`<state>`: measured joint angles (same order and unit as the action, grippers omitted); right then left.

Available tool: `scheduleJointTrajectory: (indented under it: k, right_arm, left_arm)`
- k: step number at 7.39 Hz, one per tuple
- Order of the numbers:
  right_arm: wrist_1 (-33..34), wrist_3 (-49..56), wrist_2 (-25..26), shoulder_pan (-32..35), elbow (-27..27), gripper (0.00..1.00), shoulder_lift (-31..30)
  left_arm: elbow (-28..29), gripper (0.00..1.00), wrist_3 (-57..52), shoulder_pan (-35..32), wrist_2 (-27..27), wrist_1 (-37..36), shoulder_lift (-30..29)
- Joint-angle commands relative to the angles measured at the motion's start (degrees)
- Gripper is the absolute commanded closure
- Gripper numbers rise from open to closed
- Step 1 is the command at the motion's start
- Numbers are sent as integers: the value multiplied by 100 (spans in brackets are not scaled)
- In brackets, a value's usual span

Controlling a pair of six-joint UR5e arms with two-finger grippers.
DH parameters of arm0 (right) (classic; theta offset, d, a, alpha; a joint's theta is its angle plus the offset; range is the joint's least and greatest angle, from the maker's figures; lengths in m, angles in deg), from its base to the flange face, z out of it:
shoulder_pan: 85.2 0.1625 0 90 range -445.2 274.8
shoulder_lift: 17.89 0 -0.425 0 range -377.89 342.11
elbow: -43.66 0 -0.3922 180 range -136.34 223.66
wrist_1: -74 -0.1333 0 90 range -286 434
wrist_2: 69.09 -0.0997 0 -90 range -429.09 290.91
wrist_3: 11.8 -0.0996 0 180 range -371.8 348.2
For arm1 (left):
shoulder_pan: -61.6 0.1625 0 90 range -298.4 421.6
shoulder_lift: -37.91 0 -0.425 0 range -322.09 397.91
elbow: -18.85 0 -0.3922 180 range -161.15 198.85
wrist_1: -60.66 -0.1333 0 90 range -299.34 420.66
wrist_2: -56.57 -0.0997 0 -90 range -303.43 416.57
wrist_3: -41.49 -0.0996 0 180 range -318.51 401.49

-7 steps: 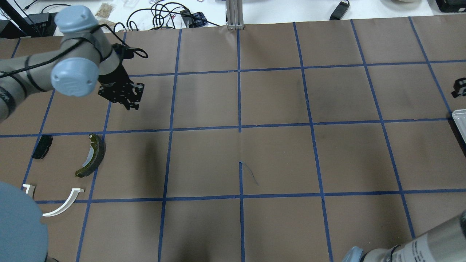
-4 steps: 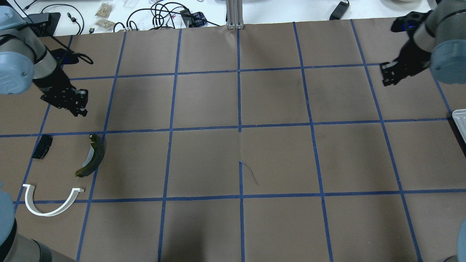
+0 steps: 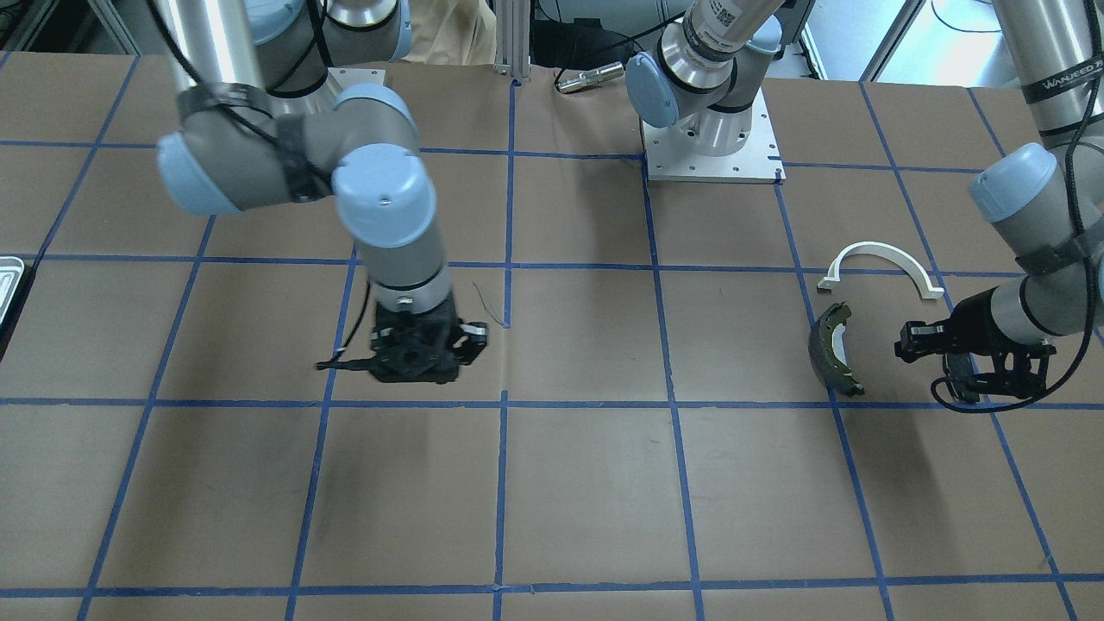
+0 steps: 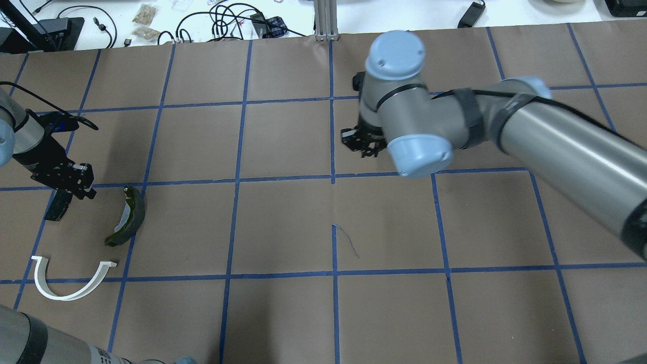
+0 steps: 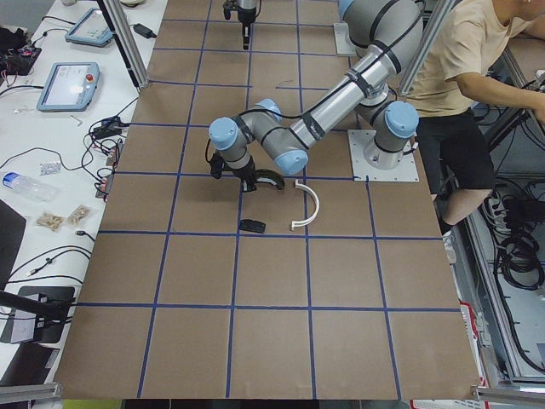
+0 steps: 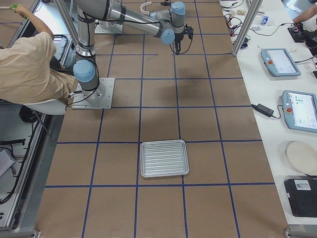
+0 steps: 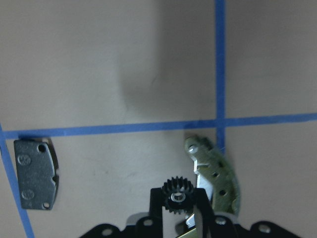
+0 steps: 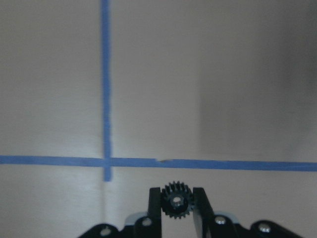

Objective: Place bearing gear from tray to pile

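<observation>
Left wrist-mounted view: left gripper [image 7: 178,199] pinches bearing gear [image 7: 178,194] above pile [image 7: 218,174]; next step, probably: lower, release. Right gripper [image 8: 177,197] pinches second gear [image 8: 176,201].

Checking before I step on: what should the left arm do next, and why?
Probably lower the left gripper a little, then release: it grips the gear above bare paper, between the black pad and the brake shoe.
</observation>
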<state>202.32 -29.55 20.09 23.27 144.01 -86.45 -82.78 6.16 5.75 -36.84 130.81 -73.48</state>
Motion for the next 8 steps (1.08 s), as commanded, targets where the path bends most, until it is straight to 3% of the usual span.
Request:
scheduleJointTrajectory:
  k: [1, 2, 3, 4, 5, 6, 7, 8]
  right_arm:
    - [648, -1149, 3, 1121, -7, 87, 579]
    - [667, -1108, 12, 1220, 2, 82, 650]
    - [668, -968, 29, 1212, -15, 23, 668]
    - [615, -941, 55, 1073, -59, 0, 599]
    - [519, -758, 21, 723, -146, 0, 398]
    - [-204, -199, -14, 180, -461, 0, 118]
    - [-1116, 511, -6, -330, -934, 0, -233]
    - [-1804, 1058, -15, -814, -1365, 0, -480]
  left_arm:
    - [-417, 100, -18, 40, -1, -291, -67]
    - [-480, 100, -35, 40, -1, -587, -76]
    - [-480, 100, -44, 40, -10, -616, -120]
    - [-489, 100, -44, 40, 8, -616, -164]
    - [-507, 100, -26, 40, 17, -616, -217]
    - [-550, 100, -9, 40, -18, -616, -200]
    - [-577, 88, -17, 48, -62, -616, -191]
    - [-568, 27, -9, 40, -19, -608, -165]
